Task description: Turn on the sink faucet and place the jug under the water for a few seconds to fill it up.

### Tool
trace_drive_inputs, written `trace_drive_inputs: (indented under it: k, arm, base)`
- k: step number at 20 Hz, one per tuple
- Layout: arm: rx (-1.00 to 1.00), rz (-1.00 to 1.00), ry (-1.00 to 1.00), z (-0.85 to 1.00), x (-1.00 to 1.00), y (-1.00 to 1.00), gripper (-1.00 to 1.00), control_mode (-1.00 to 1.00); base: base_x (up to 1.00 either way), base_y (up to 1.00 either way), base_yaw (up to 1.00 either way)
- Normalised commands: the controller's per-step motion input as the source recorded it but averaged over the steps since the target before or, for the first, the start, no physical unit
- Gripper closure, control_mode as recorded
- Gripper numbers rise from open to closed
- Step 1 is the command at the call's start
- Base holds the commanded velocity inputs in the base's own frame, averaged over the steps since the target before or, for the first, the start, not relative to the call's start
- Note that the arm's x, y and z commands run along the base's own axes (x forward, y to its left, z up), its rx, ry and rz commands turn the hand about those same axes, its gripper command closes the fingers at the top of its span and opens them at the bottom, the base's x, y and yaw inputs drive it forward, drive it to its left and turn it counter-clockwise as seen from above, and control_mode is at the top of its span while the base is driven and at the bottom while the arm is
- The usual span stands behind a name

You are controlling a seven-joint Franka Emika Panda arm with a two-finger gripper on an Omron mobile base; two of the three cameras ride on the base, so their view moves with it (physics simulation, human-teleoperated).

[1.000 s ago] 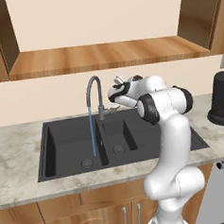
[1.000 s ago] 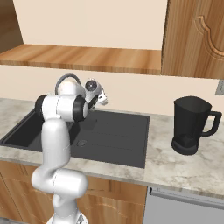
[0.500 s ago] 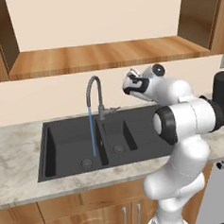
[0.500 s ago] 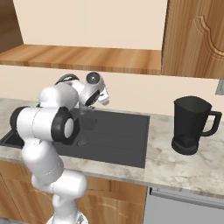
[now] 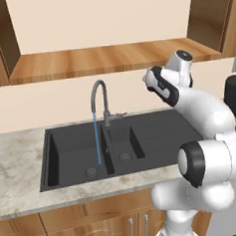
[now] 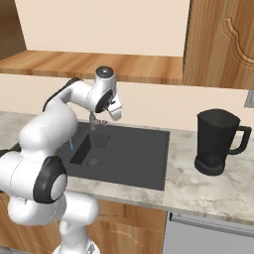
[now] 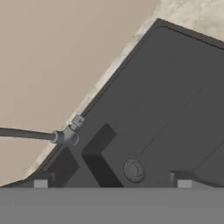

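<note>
Marble counter (image 6: 198,186) separates sink (image 6: 149,163) edge from jug (image 6: 217,141).

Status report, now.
Gripper open, empty, above the sink. Faucet on, water running into the large bowl. Jug untouched on the counter, path clear.

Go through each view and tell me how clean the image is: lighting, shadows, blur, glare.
Left base view: flat, even light, no glare; the water reads as a crisp blue line from the faucet. Right base view: no visible shadow under the jug; edges sharp. Hand view: softer and blurrier; the sink is near-uniform dark, with little shading.
</note>
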Motion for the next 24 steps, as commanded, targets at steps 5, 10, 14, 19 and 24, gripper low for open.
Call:
trace_drive_inputs:
  k: [5, 10, 14, 19, 24]
  arm:
    - [-0.04, 0.21, 0.40, 0.57, -1.00, 0.00, -1.00, -1.00]
    - [-0.18, 0.29, 0.15, -0.23, -1.00, 0.04, -1.00, -1.00]
    - [-0.19, 0.25, -0.11, -0.93, -1.00, 0.04, -1.00, -1.00]
    - [-0.13, 0.26, -0.48, -0.40, -1.00, 0.01, -1.00, -1.00]
    - [-0.01, 0.01, -0.06, 0.00, -0.07, 0.00, -1.00, -1.00]
  base:
    - [0.00, 0.00, 0.00]
    - [0.00, 0.00, 0.00]
    - [0.00, 0.00, 0.00]
    - [0.00, 0.00, 0.00]
    - [0.00, 0.00, 0.00]
